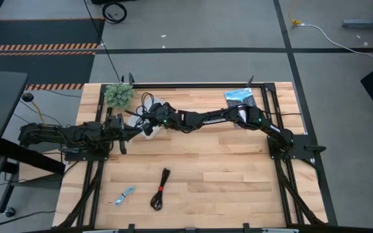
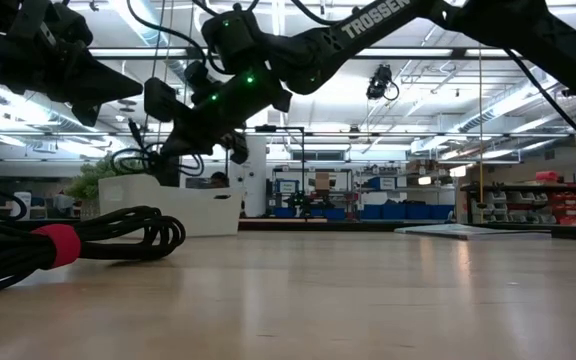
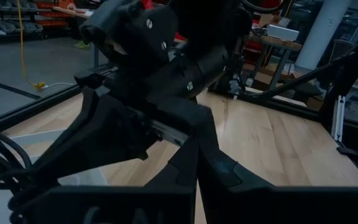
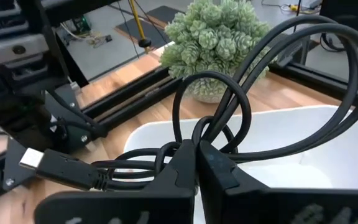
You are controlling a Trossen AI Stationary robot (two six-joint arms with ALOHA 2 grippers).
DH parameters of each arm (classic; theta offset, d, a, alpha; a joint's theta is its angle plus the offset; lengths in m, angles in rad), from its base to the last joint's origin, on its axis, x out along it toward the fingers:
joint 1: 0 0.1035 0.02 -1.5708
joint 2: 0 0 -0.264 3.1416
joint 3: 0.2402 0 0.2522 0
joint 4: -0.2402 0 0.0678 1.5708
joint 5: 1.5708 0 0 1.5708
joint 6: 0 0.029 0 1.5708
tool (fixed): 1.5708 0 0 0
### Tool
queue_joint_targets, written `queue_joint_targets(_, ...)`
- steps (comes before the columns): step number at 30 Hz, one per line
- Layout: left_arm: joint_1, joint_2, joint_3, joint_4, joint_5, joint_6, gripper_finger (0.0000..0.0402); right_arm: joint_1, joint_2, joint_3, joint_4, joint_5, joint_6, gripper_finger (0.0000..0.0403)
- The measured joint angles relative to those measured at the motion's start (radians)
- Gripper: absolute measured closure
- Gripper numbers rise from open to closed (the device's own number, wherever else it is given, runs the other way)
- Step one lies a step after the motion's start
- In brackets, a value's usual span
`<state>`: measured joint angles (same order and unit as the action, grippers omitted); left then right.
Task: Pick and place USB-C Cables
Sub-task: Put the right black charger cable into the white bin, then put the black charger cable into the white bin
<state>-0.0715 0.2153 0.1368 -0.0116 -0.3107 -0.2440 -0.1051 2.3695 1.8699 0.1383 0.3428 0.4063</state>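
My right gripper (image 1: 151,117) reaches across the table and is shut on the thin black loose coil (image 4: 241,118) over a white bin (image 4: 291,134). In the low view the coil (image 2: 133,160) sits just above the bin's rim (image 2: 168,205). My left gripper (image 1: 123,134) waits shut beside the bin's left side and touches nothing. The black bundle with red tie (image 1: 160,189) and the short silver-grey cable (image 1: 125,196) lie flat near the table's near edge. The white coil is hidden. My right gripper pinches the thin black coil where several strands cross (image 4: 194,144), between its two fingers. It comes slanting down from the table's right. The coil is held just above the white bin. Its loops (image 4: 303,74) stand out beyond the fingers and a plug end (image 4: 35,160) sticks out sideways.
A small potted plant (image 1: 118,95) stands at the far left corner, just behind the bin. A flat blue-and-black packet (image 1: 241,98) lies by the far right edge. Bare wood (image 1: 238,181) stretches over the near middle and right. Black frame rails run along the table's edges.
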Motion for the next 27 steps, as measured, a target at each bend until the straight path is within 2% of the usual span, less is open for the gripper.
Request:
queue_joint_targets(8,0.0,0.0,0.0,0.0,0.0,0.0,0.039,0.0,0.0,0.0,0.005,0.02,0.045,0.0393)
queue_joint_targets(14,0.0,0.0,0.0,0.0,0.0,0.0,0.039,-0.001,0.002,0.0,-0.041,0.026,0.031,0.036)
queue_joint_targets(21,0.0,0.0,0.0,0.0,0.0,0.0,0.039,-0.002,0.001,0.0,-0.111,-0.089,0.029,0.0303)
queue_joint_targets(27,0.0,0.0,0.0,0.0,0.0,0.0,0.039,0.03,-0.048,0.0,-0.216,-0.242,-0.142,0.0288)
